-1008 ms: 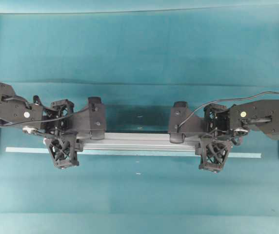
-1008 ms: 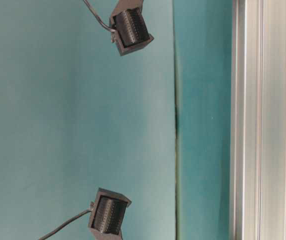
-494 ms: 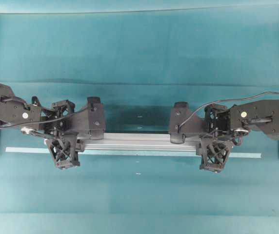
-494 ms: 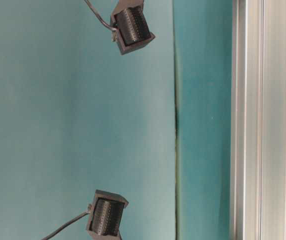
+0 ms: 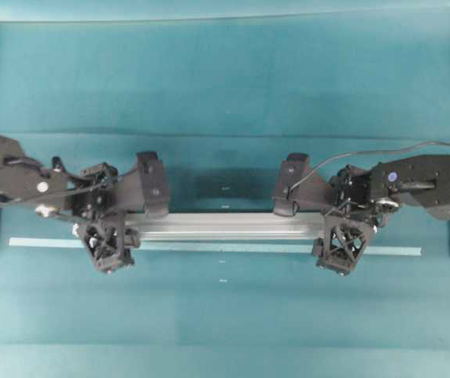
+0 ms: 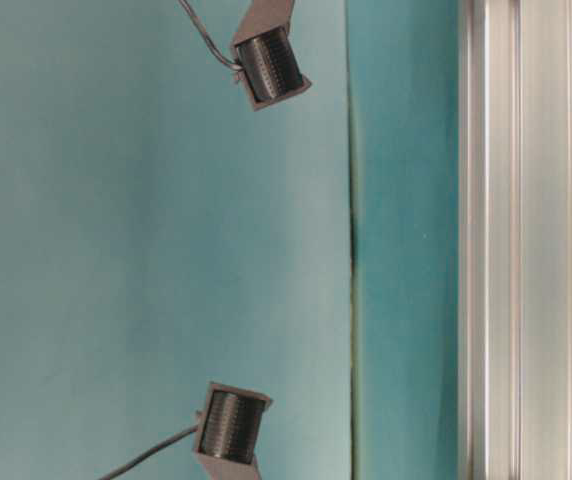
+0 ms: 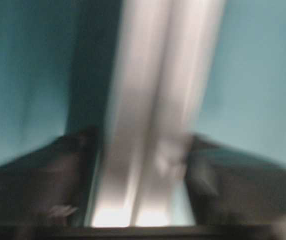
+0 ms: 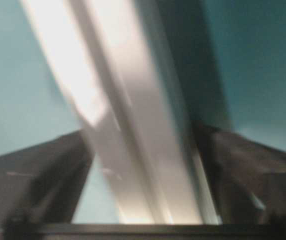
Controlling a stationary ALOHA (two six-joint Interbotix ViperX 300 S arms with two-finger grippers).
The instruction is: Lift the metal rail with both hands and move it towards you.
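The metal rail [image 5: 225,227] lay between the parted fingers of the left gripper [image 5: 105,214] and right gripper [image 5: 344,213], both released; judged stiff, smooth, slip-prone; best clamped near each end.

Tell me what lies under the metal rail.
Under the metal rail: teal table cover, and beside its near edge a pale tape strip. Whatever lies directly beneath the rail is hidden.

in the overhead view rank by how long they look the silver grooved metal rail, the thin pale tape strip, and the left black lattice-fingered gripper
1. Thin pale tape strip: longest, spanning most of the table's width.
2. Silver grooved metal rail: shorter, running between the two arms.
3. Left black lattice-fingered gripper: clearly smallest.
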